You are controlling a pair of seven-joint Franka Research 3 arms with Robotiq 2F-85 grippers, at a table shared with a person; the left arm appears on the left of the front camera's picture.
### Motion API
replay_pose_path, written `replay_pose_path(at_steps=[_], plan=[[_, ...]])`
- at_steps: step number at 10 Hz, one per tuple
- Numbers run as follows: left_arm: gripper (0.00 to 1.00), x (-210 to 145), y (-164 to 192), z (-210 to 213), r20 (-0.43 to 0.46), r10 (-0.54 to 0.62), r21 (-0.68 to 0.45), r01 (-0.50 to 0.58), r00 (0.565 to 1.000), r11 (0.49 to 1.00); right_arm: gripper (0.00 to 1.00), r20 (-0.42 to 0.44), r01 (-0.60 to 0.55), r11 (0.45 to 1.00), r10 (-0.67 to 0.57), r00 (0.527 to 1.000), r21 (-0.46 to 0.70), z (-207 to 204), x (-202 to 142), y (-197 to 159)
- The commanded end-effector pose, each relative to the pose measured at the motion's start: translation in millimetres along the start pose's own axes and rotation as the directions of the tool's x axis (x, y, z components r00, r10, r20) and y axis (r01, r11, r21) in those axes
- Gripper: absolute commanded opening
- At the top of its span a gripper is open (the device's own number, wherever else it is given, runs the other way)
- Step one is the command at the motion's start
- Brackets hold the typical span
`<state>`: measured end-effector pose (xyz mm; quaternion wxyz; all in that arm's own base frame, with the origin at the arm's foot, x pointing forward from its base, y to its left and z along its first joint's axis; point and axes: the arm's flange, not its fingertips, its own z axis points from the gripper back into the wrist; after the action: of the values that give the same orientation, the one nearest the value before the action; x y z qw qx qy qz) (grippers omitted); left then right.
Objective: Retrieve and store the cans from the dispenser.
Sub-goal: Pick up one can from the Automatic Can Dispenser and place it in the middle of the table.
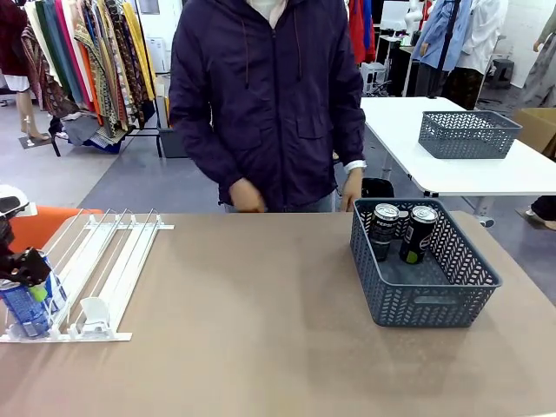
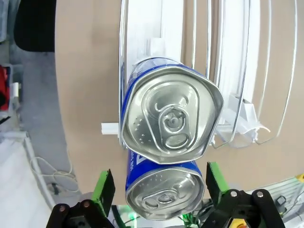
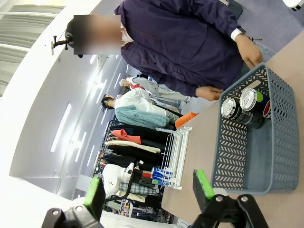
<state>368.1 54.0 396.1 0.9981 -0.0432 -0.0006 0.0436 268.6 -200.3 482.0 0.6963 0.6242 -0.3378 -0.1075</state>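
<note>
Left end effector open around a blue can at the dispenser's front end

By the desk's near left corner, two blue cans sit one behind the other in a dispenser lane. The left end effector's jaws are spread wide, with a green pad on either side of the nearer can and no grip on it. The right end effector is wide open and empty. Two black cans stand in a grey basket toward the desk's right edge.

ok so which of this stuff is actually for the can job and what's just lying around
Job: blue cans, dispenser, black cans, near grey basket.
Lying about: far basket, clothes racks, orange item.
</note>
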Motion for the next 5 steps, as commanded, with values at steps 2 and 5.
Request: replay_pose_path(at_steps=[2,5], plan=[[1.0,2.9,0.4,6.5,0.023,0.017,0.012,-0.017,1.0,1.0,1.0,0.018,-0.002,1.0,0.002,1.0,0.026,-1.6,3.1,4.4],[1.0,3.3,0.1,5.6,0.022,0.016,0.007,-0.016,1.0,1.0,1.0,0.018,-0.002,1.0,0.002,1.0,0.026,-1.6,3.1,4.4]])
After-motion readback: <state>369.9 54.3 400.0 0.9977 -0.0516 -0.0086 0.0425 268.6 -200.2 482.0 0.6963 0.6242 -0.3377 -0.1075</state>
